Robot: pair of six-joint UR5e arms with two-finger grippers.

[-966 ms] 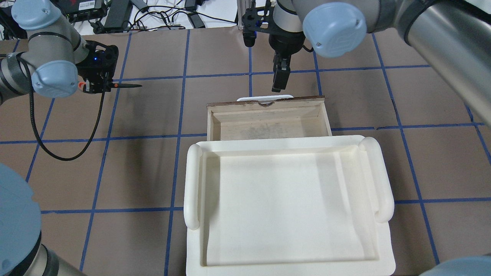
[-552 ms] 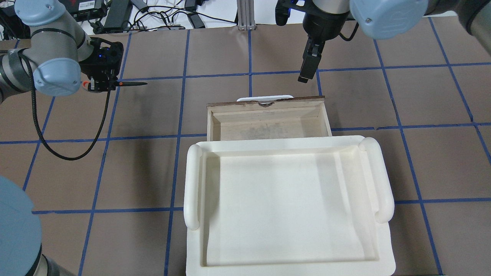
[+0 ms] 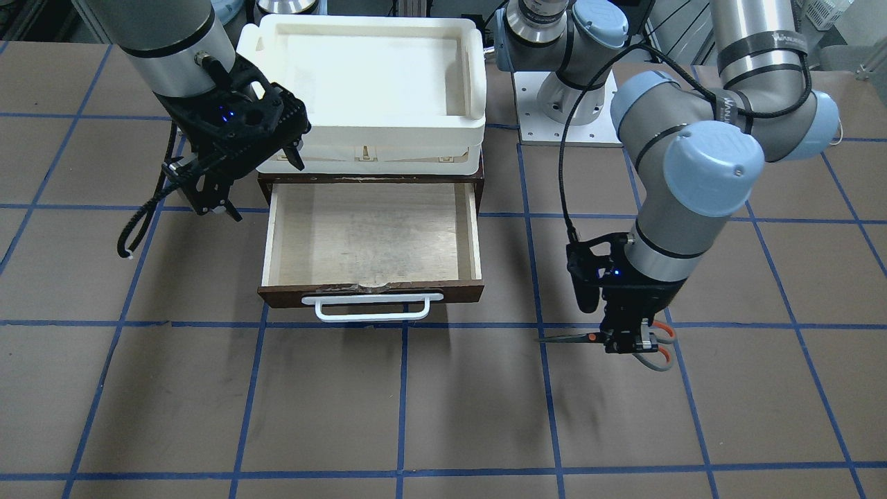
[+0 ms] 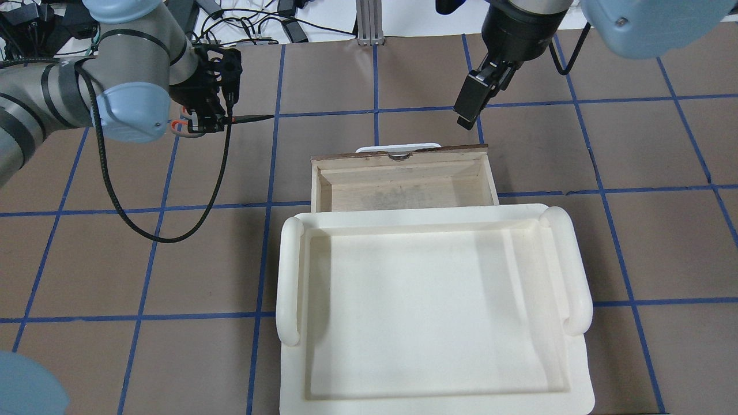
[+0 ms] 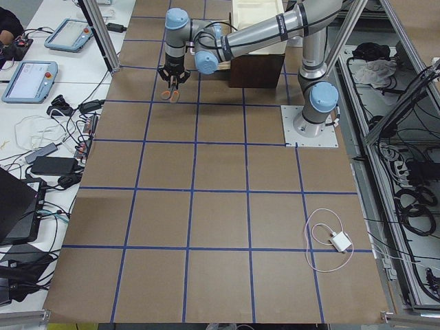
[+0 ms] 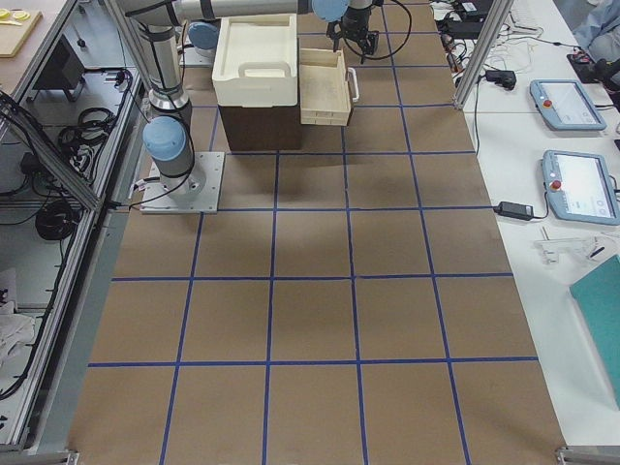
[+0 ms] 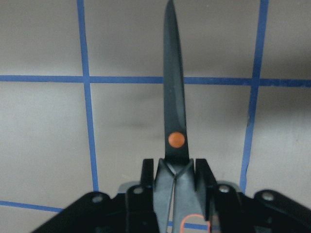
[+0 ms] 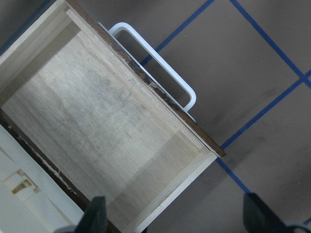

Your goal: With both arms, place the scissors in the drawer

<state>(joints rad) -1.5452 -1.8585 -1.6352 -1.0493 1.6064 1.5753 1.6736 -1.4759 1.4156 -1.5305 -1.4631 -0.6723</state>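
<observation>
1. The left gripper is clamped on the scissors. In the left wrist view its two fingers press from either side on the grey shanks just behind the orange pivot.
2. The scissors are held level above the brown table, clear of its surface. The blades are together, and the orange-lined handle loops stick out behind the gripper.
3. In the overhead view the blade tip points toward the robot's right, along a blue tape line. The scissors are out on the robot's left of the drawer and past its front, well apart from it.
4. The right gripper holds nothing. In its wrist view the two fingertips stand wide apart at the bottom edge with nothing between them.
5. It hangs in the air above the drawer, toward the robot's right end of it, touching neither the white handle nor the wood.
6. The drawer is pulled open, showing its pale plywood floor, and there is nothing inside.
7. A cream plastic tray sits on the cabinet above the drawer's back part.
</observation>
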